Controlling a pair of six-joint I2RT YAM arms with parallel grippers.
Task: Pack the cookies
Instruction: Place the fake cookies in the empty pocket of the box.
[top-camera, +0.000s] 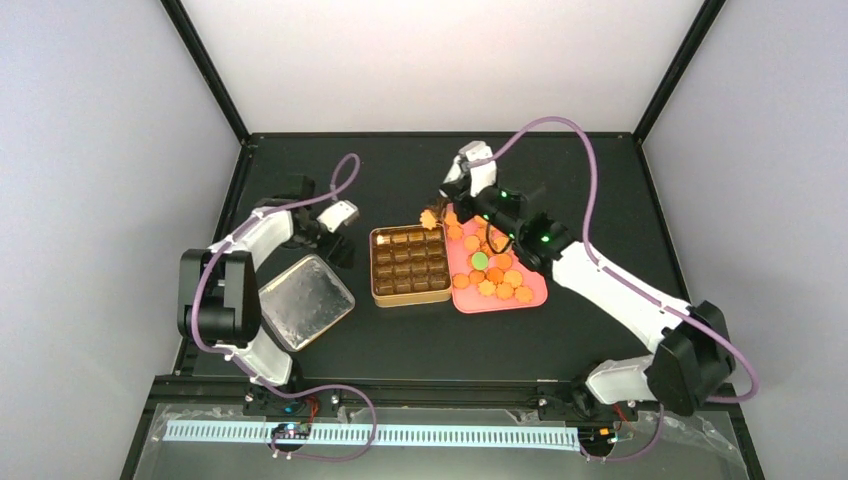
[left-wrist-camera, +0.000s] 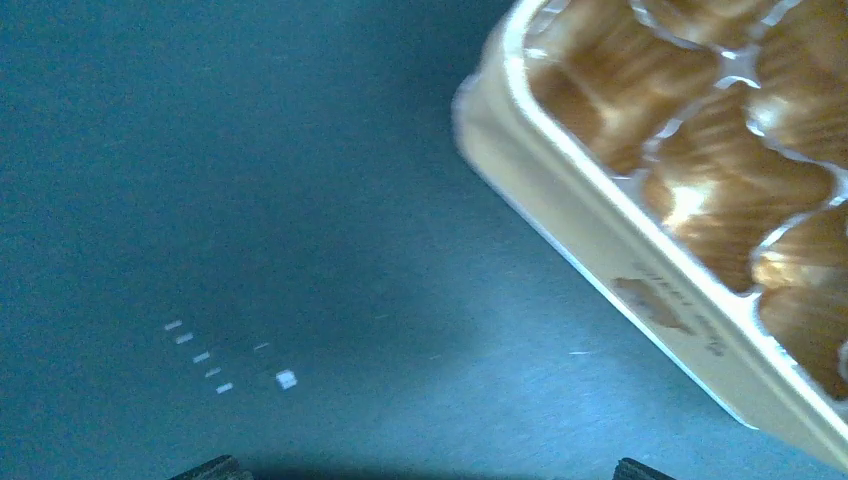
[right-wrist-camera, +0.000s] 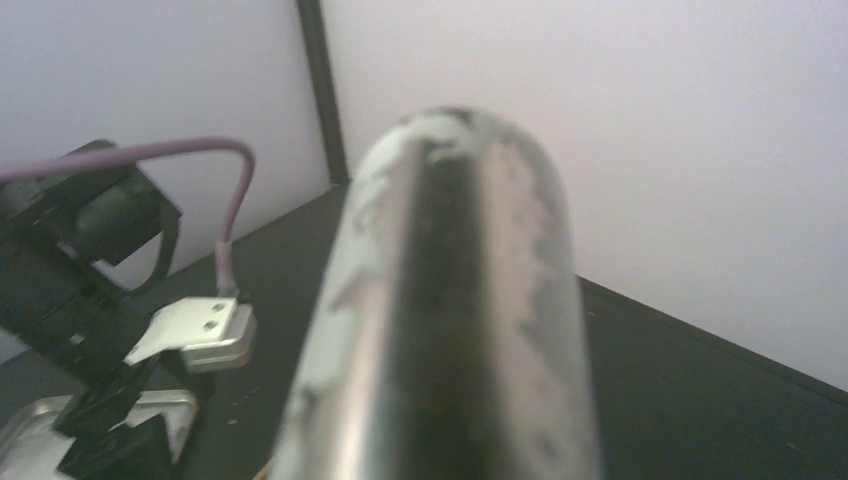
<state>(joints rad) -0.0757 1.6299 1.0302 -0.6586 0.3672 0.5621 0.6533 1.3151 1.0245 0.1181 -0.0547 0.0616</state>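
While my right tool (top-camera: 455, 185) clamps the metal tongs (right-wrist-camera: 450, 300) and my left tool (top-camera: 336, 246) gapes empty by the tin (top-camera: 375, 270), the cookies (top-camera: 495, 272) sit on the pink tray (top-camera: 537, 296) mid-worktop. Risk: a weak tong squeeze drops one outside its compartment.

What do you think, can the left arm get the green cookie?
Probably not easily: the green cookie lies on the pink tray, past the tin, and the right arm hangs over that tray.

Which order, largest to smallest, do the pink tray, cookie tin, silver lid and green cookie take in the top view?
1. pink tray
2. tin and silver lid: look alike, unranked
3. green cookie
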